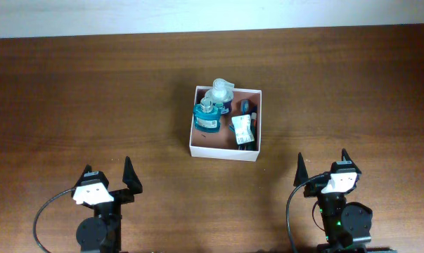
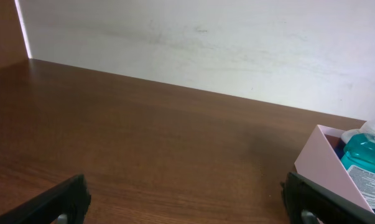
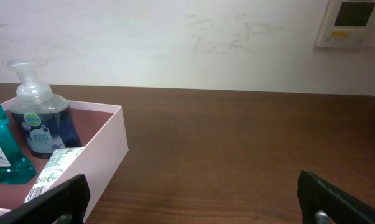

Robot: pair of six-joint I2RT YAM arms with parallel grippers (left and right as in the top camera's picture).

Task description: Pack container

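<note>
The container (image 1: 194, 139), a square shallow white-walled box with a pinkish-brown inside, sits at the table's middle. In it lie a teal bottle (image 1: 207, 116), a clear pump bottle with a blue label (image 1: 222, 93), a white-labelled tube (image 1: 241, 128) and a dark item (image 1: 245, 107). My left gripper (image 1: 107, 177) is open and empty near the front left, well apart from the container. My right gripper (image 1: 323, 167) is open and empty at the front right. The container's corner shows in the left wrist view (image 2: 327, 163) and its wall in the right wrist view (image 3: 106, 149).
The brown wooden table (image 1: 92, 98) runs back to a white wall (image 1: 197, 14). A wall thermostat (image 3: 352, 22) shows in the right wrist view. Nothing else lies on the table around the container.
</note>
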